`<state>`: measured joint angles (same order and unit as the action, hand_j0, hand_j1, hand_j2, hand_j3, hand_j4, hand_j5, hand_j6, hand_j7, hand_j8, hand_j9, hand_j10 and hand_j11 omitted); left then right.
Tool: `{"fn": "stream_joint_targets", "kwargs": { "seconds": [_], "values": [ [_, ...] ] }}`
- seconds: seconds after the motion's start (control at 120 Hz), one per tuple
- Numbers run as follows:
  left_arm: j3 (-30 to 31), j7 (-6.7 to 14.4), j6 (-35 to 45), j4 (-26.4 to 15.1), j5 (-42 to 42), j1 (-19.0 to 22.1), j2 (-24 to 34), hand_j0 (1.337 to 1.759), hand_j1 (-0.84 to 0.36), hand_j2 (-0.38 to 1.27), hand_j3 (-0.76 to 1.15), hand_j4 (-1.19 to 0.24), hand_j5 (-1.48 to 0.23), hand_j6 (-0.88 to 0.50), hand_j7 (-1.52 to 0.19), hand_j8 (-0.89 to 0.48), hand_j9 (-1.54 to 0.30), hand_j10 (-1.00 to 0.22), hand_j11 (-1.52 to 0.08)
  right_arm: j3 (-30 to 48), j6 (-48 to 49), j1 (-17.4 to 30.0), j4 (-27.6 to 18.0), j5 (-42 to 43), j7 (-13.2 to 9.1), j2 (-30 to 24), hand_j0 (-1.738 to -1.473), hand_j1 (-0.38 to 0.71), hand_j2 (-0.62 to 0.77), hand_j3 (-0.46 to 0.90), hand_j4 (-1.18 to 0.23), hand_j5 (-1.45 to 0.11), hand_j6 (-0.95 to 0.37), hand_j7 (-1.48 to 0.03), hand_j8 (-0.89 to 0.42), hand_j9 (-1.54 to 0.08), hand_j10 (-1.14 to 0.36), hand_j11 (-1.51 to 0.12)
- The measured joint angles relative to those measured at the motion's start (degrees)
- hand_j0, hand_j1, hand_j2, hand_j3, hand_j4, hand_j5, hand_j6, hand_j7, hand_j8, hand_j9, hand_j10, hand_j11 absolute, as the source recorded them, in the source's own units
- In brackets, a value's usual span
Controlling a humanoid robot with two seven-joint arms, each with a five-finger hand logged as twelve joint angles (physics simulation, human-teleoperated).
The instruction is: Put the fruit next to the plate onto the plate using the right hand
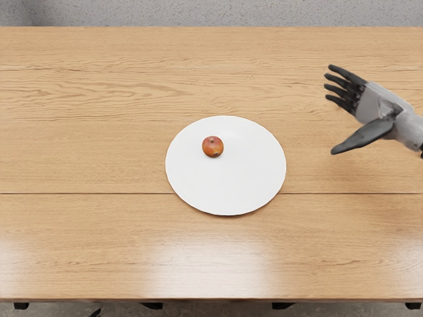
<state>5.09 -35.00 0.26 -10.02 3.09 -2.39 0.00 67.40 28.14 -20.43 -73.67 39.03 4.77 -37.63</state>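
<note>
Sim'd robot test bench, lab-type setup rather than home or kitchen. Evidence: wide wooden surface (79, 231) fills nearly the whole view, w/ plank seams + grain running L–R, a soft glossy sheen along the near edge and v. even, render-style lighting. Beyond the far edge is a flat strip of speckled grey ground (198, 12); carpet or concrete, can't tell. Under the near edge a few dark feet (152, 306) of the stand poke out. Centre of the surface: plain white plate (244, 188) w/ a small red-orange fruit (212, 146) on it, staged like a manipulation trial. Grey + black robot right hand (373, 105), fingers spread, comes in from the R edge above the wood.
</note>
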Motion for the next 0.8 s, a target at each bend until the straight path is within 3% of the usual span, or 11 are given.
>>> {"fn": "stream_joint_targets", "kwargs": {
  "seconds": [0.108,0.217,0.5,0.8],
  "values": [
    [0.00,0.00,0.00,0.00,0.00,0.02,0.00,1.658,0.34,0.00,0.00,-0.01,-0.01,-0.01,-0.01,-0.01,-0.01,-0.01,-0.01,1.85,4.38,1.87,3.93,-0.05,10.21,1.71,-1.658,-0.35,0.00,0.00,0.00,0.00,0.00,0.00,0.00,0.00,0.00,0.00],
    [0.00,0.00,0.00,0.00,0.00,0.02,0.00,1.658,0.34,0.00,0.00,-0.01,-0.01,-0.01,-0.01,-0.01,-0.01,-0.01,-0.01,2.50,5.98,2.32,7.38,-0.07,14.73,4.24,-1.658,-0.35,0.00,0.00,0.00,0.00,0.00,0.00,0.00,0.00,0.00,0.00],
    [0.00,0.00,0.00,0.00,0.00,0.02,0.00,1.658,0.34,0.00,0.00,-0.01,-0.01,-0.01,-0.01,-0.01,-0.01,-0.01,-0.01,2.73,6.79,2.75,13.32,-0.08,18.33,9.67,-1.658,-0.35,0.00,0.00,0.00,0.00,0.00,0.00,0.00,0.00,0.00,0.00],
    [-0.02,0.00,0.17,-0.18,-0.09,0.47,0.00,1.658,0.34,0.00,0.00,-0.01,-0.01,-0.01,-0.01,-0.01,-0.01,-0.01,-0.01,2.55,6.85,3.18,16.27,-0.08,19.09,11.58,-1.658,-0.35,0.00,0.00,0.00,0.00,0.00,0.00,0.00,0.00,0.00,0.00]
  ]
}}
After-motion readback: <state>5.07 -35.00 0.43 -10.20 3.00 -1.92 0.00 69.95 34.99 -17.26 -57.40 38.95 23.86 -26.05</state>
